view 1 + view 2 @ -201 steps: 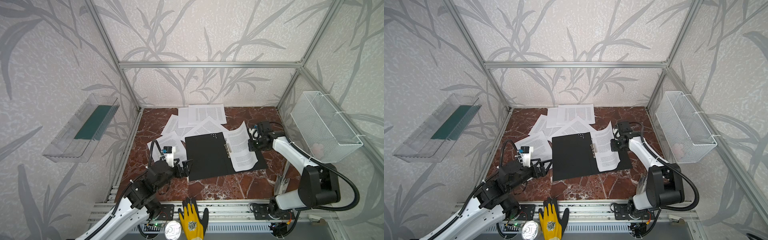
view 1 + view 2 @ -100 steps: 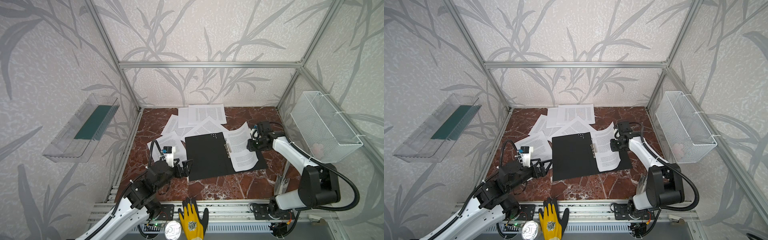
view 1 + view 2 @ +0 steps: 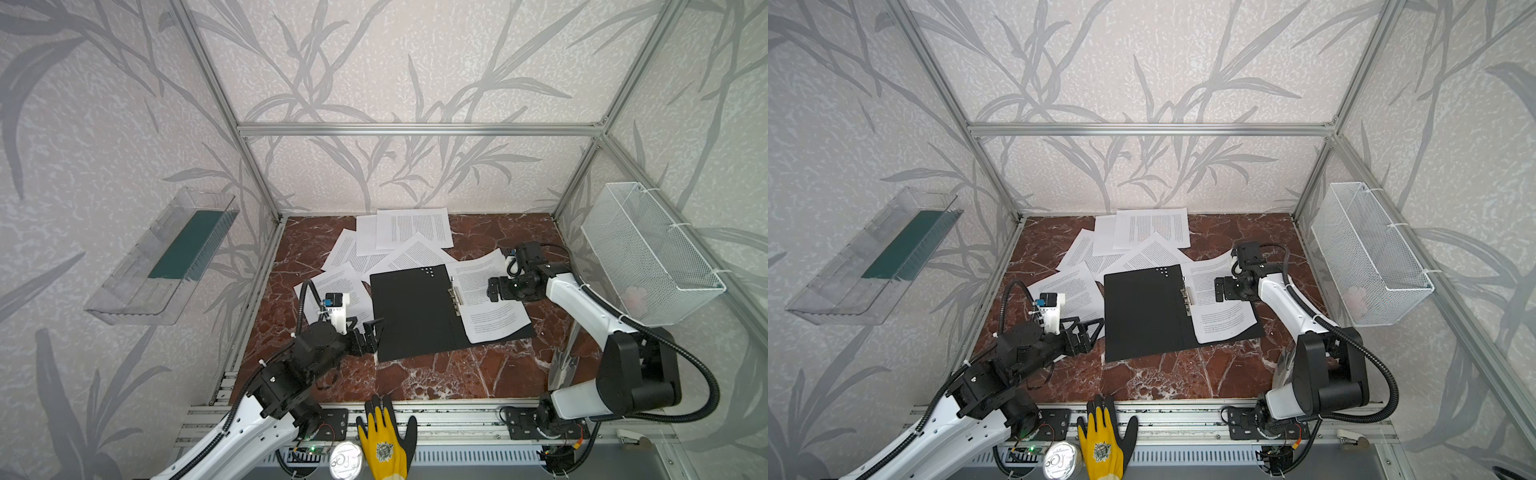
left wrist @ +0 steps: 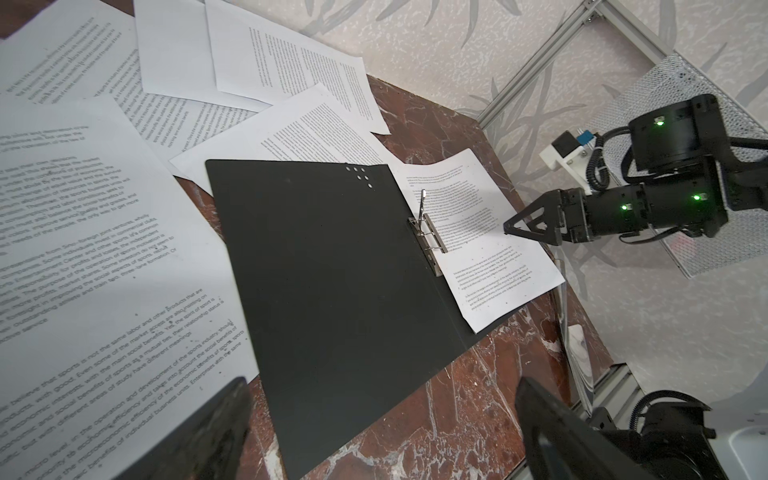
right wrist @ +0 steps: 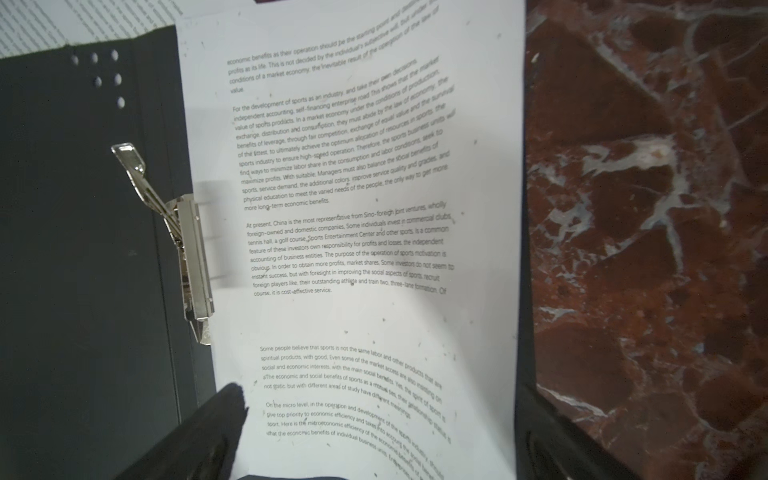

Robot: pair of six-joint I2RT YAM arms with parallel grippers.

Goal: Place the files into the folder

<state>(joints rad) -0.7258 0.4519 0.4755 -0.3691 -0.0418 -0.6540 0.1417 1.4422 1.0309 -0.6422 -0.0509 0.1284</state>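
In both top views we are seeing the black folder (image 3: 411,311) lying open on the marble table (image 3: 436,374), one printed sheet (image 3: 490,320) resting on its right half, more files (image 3: 411,232) scattered behind. In the left wrist view the left gripper (image 4: 382,399) is showing jaws wide and empty near the folder's edge. In the right wrist view the right gripper (image 5: 380,395) is hanging jaws wide over that sheet, gripping nothing.

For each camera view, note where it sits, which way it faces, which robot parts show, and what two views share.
Top views: high in front, looking down on folder; left arm, right arm show.
Left wrist: low, facing across folder at right gripper; own fingertips show.
Right wrist: above sheet, looking down; own fingertips.
Wrist views share: metal clip.
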